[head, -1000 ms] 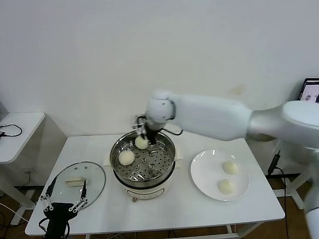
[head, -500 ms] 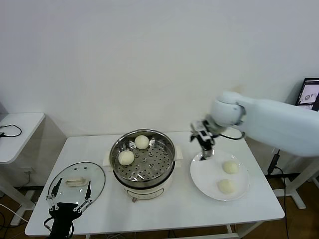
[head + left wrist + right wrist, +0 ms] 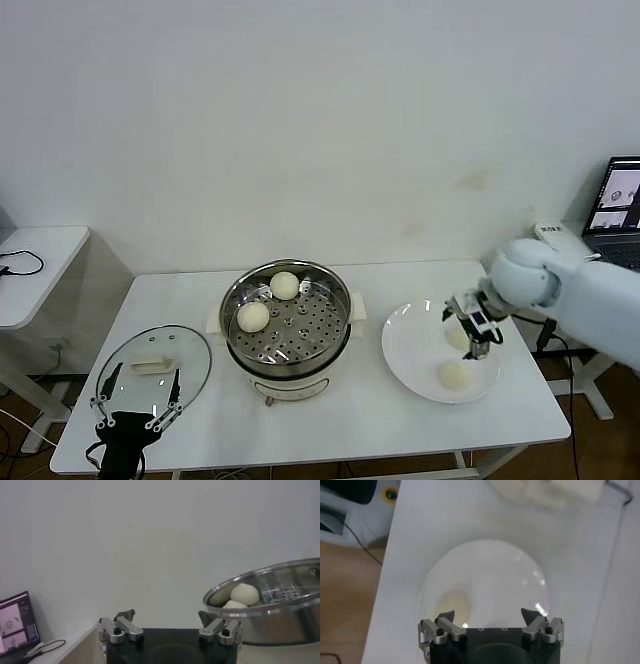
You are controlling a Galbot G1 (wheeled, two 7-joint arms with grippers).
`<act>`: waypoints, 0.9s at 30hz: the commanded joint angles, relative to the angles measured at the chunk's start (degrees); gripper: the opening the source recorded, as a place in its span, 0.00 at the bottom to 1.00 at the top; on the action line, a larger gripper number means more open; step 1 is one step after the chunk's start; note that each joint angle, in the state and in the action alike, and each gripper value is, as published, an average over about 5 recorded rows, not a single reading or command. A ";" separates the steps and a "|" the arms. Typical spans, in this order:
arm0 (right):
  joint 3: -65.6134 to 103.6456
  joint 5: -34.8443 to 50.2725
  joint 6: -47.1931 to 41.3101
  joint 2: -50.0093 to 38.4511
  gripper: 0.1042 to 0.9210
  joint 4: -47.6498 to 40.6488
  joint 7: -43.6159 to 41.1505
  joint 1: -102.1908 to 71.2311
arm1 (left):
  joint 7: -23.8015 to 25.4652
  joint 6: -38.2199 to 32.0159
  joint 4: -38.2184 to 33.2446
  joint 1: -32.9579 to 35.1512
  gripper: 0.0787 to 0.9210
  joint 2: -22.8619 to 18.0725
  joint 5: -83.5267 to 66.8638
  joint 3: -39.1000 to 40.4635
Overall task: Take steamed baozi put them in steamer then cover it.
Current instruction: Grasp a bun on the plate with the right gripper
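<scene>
White table (image 3: pixel 350 400) holds a plate (image 3: pixel 410 345); right gripper (image 3: pixel 470 330) hovers above it, jaws spread.

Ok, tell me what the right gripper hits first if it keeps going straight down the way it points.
Probably the white plate: the open right gripper points down over it, beside the far baozi. Depth is unclear, so it might clip that bun first.

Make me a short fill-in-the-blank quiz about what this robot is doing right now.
1. The steamer holds ____ buns.
2. The right tool hovers, open, over the ____, above a bun.
3. The lid lies on the table, to the robot's ____ of the steamer.
4. The open left tool holds ____.

Missing words: two; plate; left; nothing
</scene>
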 commanded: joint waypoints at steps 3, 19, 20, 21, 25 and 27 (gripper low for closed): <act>9.88 -6.59 1.12 -1.87 0.88 -1.79 1.35 -16.75 | -0.02 -0.04 -0.16 0.51 0.88 -0.28 0.22 -0.17; 13.12 -8.69 1.98 5.48 0.88 -11.79 2.81 -21.12 | -0.02 -0.03 0.48 0.42 0.88 -0.65 0.22 -0.57; 13.30 -8.69 2.02 5.97 0.88 -12.41 2.90 -21.30 | -0.01 -0.02 0.55 0.37 0.88 -0.66 0.22 -0.58; 13.47 -8.70 2.05 6.41 0.88 -12.96 2.94 -21.48 | 0.00 0.00 0.62 0.31 0.88 -0.67 0.23 -0.57; 13.98 -8.71 2.17 7.90 0.85 -14.67 3.10 -22.05 | 0.04 0.09 0.83 0.07 0.88 -0.69 0.25 -0.55; 14.13 -8.63 2.17 8.40 0.82 -15.13 3.19 -22.19 | 0.06 0.14 0.90 -0.04 0.88 -0.68 0.24 -0.56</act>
